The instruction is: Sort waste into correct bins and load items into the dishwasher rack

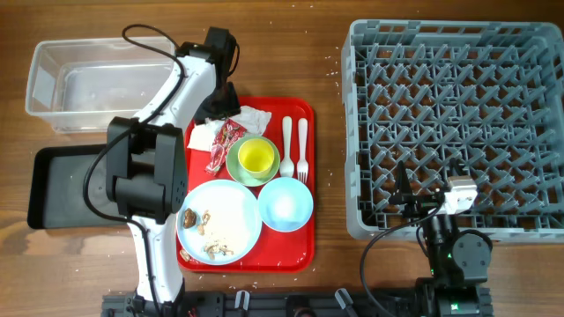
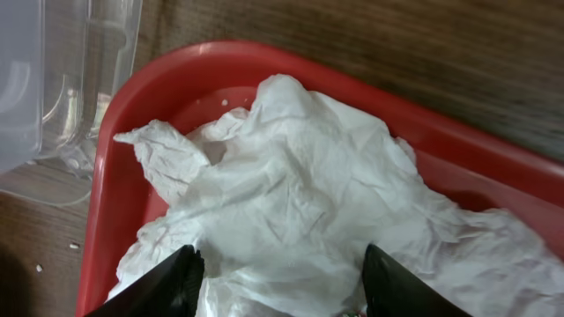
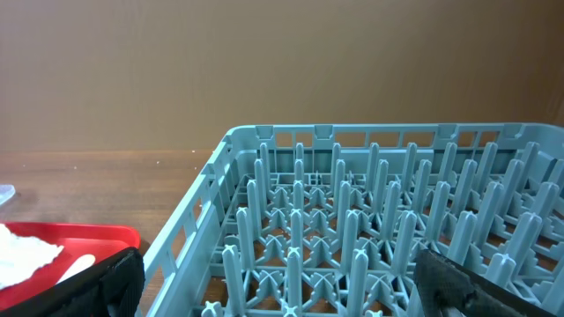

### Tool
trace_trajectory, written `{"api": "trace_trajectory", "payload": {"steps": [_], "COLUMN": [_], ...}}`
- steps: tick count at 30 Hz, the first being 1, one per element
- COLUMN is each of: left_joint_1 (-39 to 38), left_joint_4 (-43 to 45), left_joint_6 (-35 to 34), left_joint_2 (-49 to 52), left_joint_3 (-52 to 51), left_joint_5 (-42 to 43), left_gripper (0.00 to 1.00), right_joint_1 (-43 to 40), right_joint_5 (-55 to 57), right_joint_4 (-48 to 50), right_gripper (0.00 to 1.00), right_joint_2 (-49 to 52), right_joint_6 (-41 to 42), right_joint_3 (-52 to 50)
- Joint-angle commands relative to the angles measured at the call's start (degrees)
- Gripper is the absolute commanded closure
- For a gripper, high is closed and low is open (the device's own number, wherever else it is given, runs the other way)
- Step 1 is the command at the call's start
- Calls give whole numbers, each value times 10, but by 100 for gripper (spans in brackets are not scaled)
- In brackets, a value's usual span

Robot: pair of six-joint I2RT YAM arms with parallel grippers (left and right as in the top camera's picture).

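Crumpled white napkins (image 1: pixel 253 117) lie at the far left corner of the red tray (image 1: pixel 300 255). My left gripper (image 1: pixel 224 104) is open just above them, its fingers (image 2: pixel 282 286) straddling the napkin (image 2: pixel 291 185). A red-and-white wrapper (image 1: pixel 220 145) lies beside them. A yellow cup (image 1: pixel 256 157) sits in the pale green bowl (image 1: pixel 236 167). The white plate (image 1: pixel 231 204) holds crumbs and brown bits. The blue bowl (image 1: pixel 285 204), white spoon (image 1: pixel 287 141) and fork (image 1: pixel 302 145) are on the tray. My right gripper (image 1: pixel 414 201) is open and empty over the grey rack's (image 1: pixel 454 123) front edge, its fingers (image 3: pixel 282 291) above the pegs (image 3: pixel 352 202).
The clear tub (image 1: pixel 97 84) stands at the far left and shows in the left wrist view (image 2: pixel 53 88). The black tray (image 1: pixel 62 189) lies in front of it. My left arm's base stands between the black tray and the red tray. Small crumbs dot the wooden table.
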Motion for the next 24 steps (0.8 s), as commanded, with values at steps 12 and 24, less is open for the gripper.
{"api": "trace_trajectory", "payload": {"steps": [12,24], "left_joint_1": [-4,-70], "left_joint_4": [-7,-11], "left_joint_6": [-2,-12], "left_joint_2": [-41,-128], "left_joint_3": [-5,-5], "left_joint_5": [-14,-14], "left_gripper": [96,96], "right_joint_1": [-3,-3], "right_joint_5": [-9,-9], "right_joint_4": [2,2], "right_gripper": [0,0], "right_joint_2": [-4,-4], "right_joint_6": [-7,-7], "right_joint_3": [-1,-1]}}
